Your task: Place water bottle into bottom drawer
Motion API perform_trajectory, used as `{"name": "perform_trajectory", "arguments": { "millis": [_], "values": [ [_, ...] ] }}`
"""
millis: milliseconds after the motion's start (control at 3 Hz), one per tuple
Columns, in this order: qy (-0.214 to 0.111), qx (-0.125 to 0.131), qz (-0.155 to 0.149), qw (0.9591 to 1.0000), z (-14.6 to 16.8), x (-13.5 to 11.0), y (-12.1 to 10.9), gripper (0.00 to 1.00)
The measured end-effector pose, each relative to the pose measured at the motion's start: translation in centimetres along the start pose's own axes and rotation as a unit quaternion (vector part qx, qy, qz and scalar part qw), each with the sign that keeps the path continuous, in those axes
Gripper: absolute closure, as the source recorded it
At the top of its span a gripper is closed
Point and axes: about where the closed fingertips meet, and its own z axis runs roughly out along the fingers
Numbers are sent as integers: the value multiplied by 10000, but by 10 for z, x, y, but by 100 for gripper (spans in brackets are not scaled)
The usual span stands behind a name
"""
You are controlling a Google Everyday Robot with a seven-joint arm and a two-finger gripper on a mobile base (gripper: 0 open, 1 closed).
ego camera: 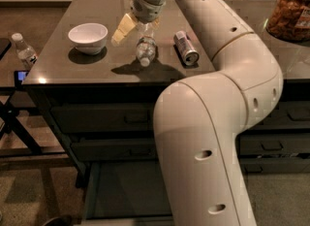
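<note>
While the water bottle (145, 50) lies on the worktop (63, 72), cap toward the camera, between a white bowl (88, 37) and a toppled can (186, 48), the tool (138, 32) hangs directly over it with its jaws wide. One pale finger (121, 28) is splayed clear of the bottle's left side. The step in hand appears to be the grasp. The next move calls for closing on the ribbed body, lifting, and carrying it forward and down to the bottom drawer (121, 191), which stands pulled out beneath two shut ones. The worktop is dark and glossy. Carpet lies around it, with a snack jar (293, 9) at right and another bottle (23, 50) at far left.
</note>
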Motion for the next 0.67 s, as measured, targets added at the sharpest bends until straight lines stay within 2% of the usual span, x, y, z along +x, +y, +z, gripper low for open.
{"name": "perform_trajectory", "arguments": {
  "millis": [667],
  "values": [
    [148,186,250,9994,18,20,-41,0]
  ]
}}
